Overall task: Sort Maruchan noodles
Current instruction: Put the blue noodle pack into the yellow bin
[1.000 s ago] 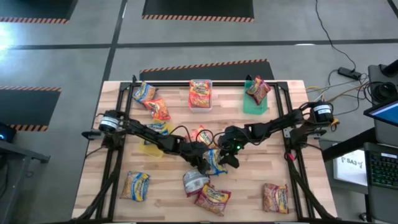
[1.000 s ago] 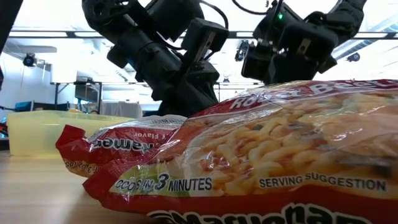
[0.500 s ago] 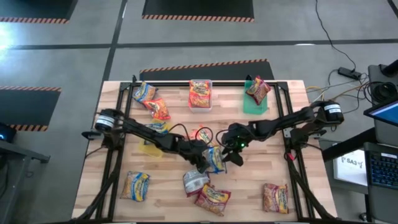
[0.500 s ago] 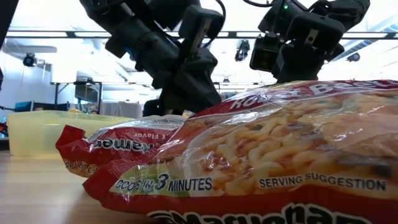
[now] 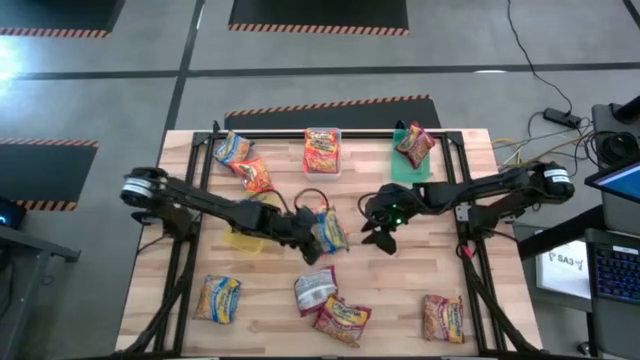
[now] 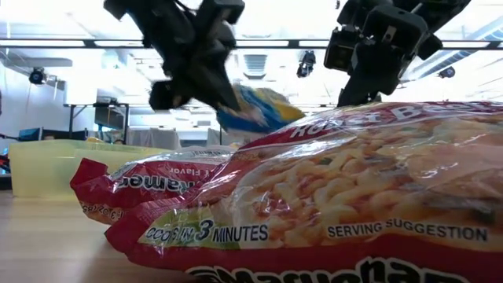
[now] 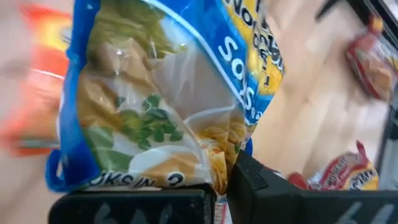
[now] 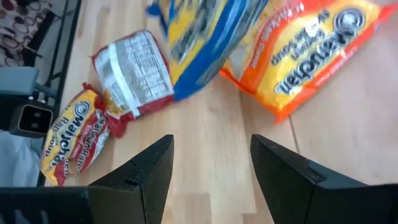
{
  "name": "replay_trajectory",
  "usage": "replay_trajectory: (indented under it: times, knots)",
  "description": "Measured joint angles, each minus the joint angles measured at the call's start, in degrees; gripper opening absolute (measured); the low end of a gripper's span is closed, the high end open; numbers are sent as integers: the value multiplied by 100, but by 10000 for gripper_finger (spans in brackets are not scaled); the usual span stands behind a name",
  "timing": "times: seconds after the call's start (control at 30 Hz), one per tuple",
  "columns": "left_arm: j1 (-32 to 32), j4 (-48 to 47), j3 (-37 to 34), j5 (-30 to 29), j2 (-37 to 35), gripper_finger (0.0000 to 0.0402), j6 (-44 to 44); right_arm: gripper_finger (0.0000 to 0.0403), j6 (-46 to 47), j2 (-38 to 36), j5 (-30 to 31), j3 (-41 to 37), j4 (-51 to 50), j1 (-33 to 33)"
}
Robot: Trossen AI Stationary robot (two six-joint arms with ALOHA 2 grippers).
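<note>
My left gripper point(image 5: 308, 244) is shut on a blue-and-yellow Maruchan noodle packet point(image 5: 328, 232), raised above the middle of the table. In the low view that packet point(image 6: 258, 110) hangs in the air. An orange packet point(image 8: 311, 56) lies flat on the wood beneath it. My right gripper point(image 5: 382, 238) hovers open just to the packet's right, with nothing between its fingers point(image 8: 155, 168). A silvery packet point(image 5: 315, 290) and a red one point(image 5: 342, 320) lie toward the near edge. My left gripper pinches the blue-and-yellow packet by one end edge point(image 7: 217, 171) between its two fingers point(image 7: 261, 186). The fingers slant down from the table's left. The packet is lifted clear of the table and sticks out past the fingertips, tilted.
A yellow tub point(image 5: 243, 232) stands at the left, a clear tub point(image 5: 322, 168) with an orange packet at the far middle, and a green tub point(image 5: 405, 170) with a dark red packet at the far right. Loose packets lie at far left point(image 5: 232, 148), near left point(image 5: 217, 297) and near right point(image 5: 442, 317).
My left gripper has shut on the blue-and-yellow packet, then risen and drawn back toward the table's left and far side. The packet is now lifted clear of the wood. My right gripper, still open, has risen and pulled away toward the right.
</note>
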Motion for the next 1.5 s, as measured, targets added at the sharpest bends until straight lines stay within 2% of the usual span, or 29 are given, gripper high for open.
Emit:
replay_trajectory:
  times: [0.17, 0.27, 0.47, 0.7, 0.87, 1.27, 1.5]
  knots:
    - [-26, -1308, 0, -950, -804, 0, -35, 203, -66, 34, 85, 0, -5, 0]
    - [-27, -2233, 0, -1297, -1193, 0, -324, 203, -133, 161, 92, 0, -49, -3]
    - [-110, -3869, 0, -1490, -1617, 0, -989, 203, -168, 474, 98, -2, -39, 0]
    - [-350, -5260, 0, -1511, -1804, 0, -1973, 203, -167, 891, 101, -2, -30, 0]
    - [-487, -5442, 0, -1091, -1666, 0, -2158, 203, -166, 1059, 98, -2, -26, 0]
    - [-538, -6045, -2, -626, -947, 0, -2104, 203, -166, 1024, 98, -4, 159, 0]
    - [-538, -6074, -2, -368, -603, 0, -1542, 203, -158, 1024, 98, -4, 222, 0]
